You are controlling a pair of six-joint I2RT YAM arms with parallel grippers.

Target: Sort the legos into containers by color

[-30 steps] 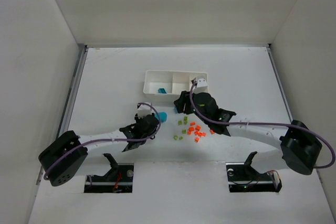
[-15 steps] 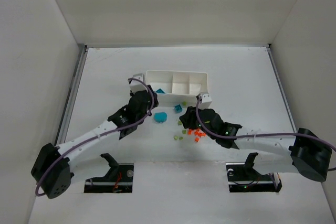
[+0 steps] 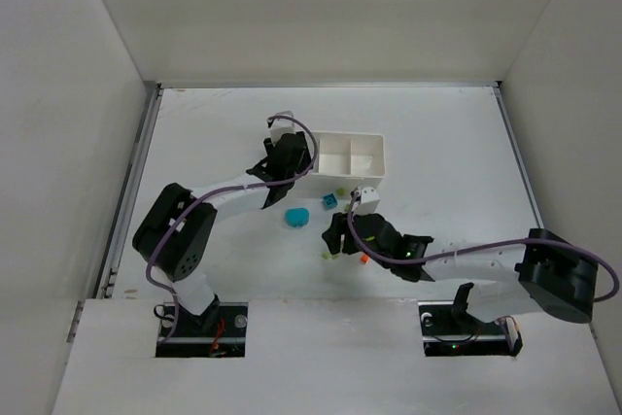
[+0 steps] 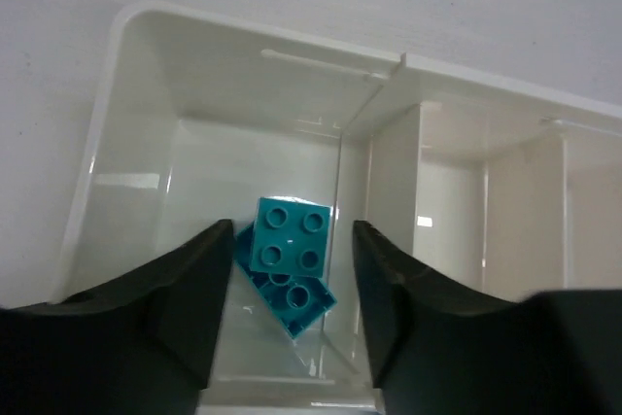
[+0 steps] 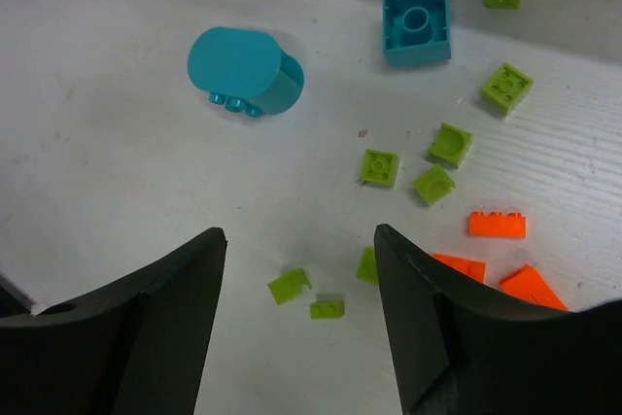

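The left gripper (image 4: 291, 235) hung with its two dark fingers (image 4: 194, 289) spread apart, gripping nothing, over the left compartment (image 4: 194, 162) of the white tray (image 4: 126, 94). Seen between the fingers in the left wrist view, a square teal brick (image 4: 289, 237) with four studs up lay on the compartment floor, overlapping a second teal brick (image 4: 296, 300) just below it in the frame. The thin divider (image 4: 342, 191) stood just right of this pair, and the other two compartments ran off toward the right edge of the frame. From the top view the left wrist covered the tray's left end, slightly above the middle of the frame.

The right gripper (image 5: 298, 240) was likewise spread wide and empty, low over the white table (image 5: 117, 182). One lime-green brick (image 5: 290, 285) lay on the table in the gap between its fingers, another (image 5: 328, 308) just beside that. Farther up the right wrist view, more lime-green pieces (image 5: 379, 167) were scattered to the centre right, and orange bricks (image 5: 497, 224) lay at the lower right. A rounded teal brick (image 5: 243, 70) rested on its side in the upper left, well apart from a square teal brick (image 5: 418, 24) lying hollow side up near the top edge. All of these loose pieces sat on the table below the tray in the top view.
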